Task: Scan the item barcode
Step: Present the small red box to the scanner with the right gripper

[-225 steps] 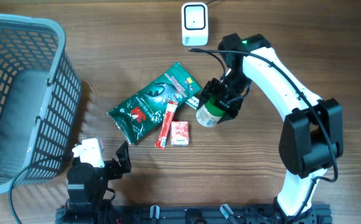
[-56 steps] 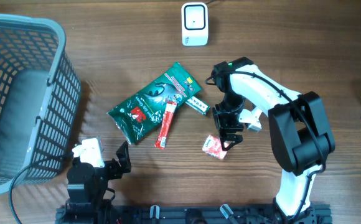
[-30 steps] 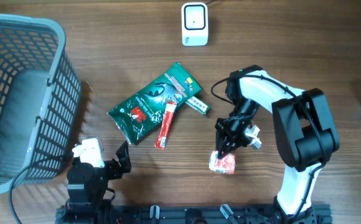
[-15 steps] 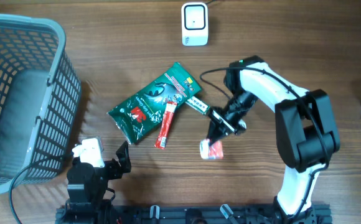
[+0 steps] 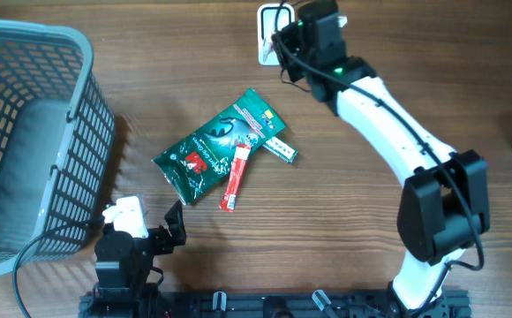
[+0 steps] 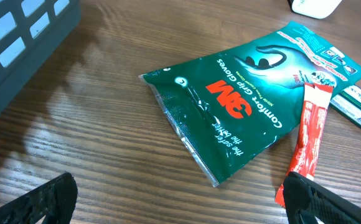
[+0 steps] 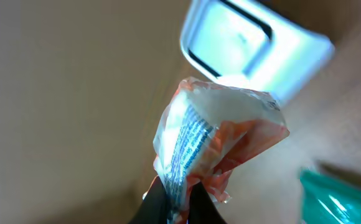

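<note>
- The right claw (image 7: 175, 205) was pressed together on the lower edge of a small red-and-white packet (image 7: 221, 134), pinching it by a crumpled corner.
- The packet hung in the air just in front of the white scanner (image 7: 246, 46) at the far edge of the table (image 5: 150, 79), near its window but apparently not touching it.
- The left claw (image 6: 177, 183) lay low, its jaws spread wide and holding nothing, looking out at a green bag (image 6: 243, 106) and a red stick (image 6: 308, 140).
- Risk: the packet looked creased and folded, so the barcode could have been bent or turned away from the window and failed to read.
- Risk: with so little of the packet in the pinch, a quick twist to show another face could have let it slip and drop.
- Risk: the claw was close to the scanner, so pushing further in could have knocked it over.
- Whether the striped print on the packet's side was the barcode could not be told.
</note>
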